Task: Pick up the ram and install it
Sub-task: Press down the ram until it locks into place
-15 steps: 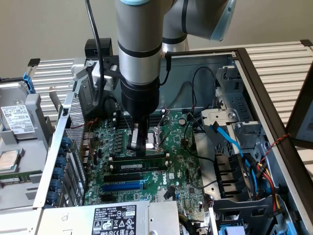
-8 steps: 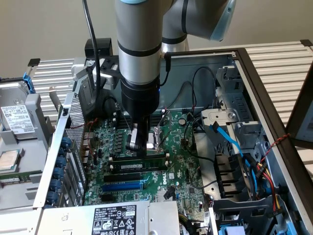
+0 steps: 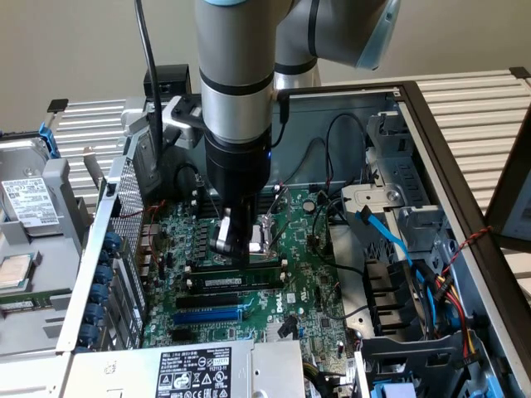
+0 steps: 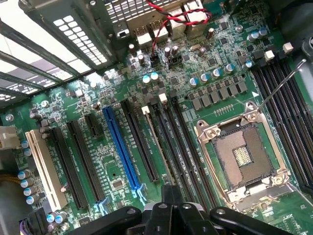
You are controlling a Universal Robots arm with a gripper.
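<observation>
Near the middle of the motherboard (image 3: 311, 286), between the empty CPU socket (image 4: 242, 156) and the blue slot (image 4: 121, 147), the ram (image 3: 235, 282) stands on edge along one of the long black memory slots, its white label facing the exterior camera. In the wrist view the ram (image 4: 157, 147) shows as a thin pale edge running from the white slot latch (image 4: 145, 110) straight to the gripper (image 4: 171, 205). The jaws are closed, right at the stick's upper edge; whether they pinch it or only bear on it cannot be told. The gripper (image 3: 232, 245) hangs vertically from the arm inside the open computer case (image 3: 431, 141), close beside the socket.

The step in hand looks like seating the stick. To do it well, the robot would need the stick kept plumb and parallel to the slot walls, so that its lower edge enters the channel along its whole length and not one end first. Pressure should go straight down toward the board, with no sideways drag toward the socket's lever or the neighbouring slots. The latches at both slot ends are the sign to judge by: each should swing in against the stick's notch. Whether the visible latch has closed is too fine to tell
</observation>
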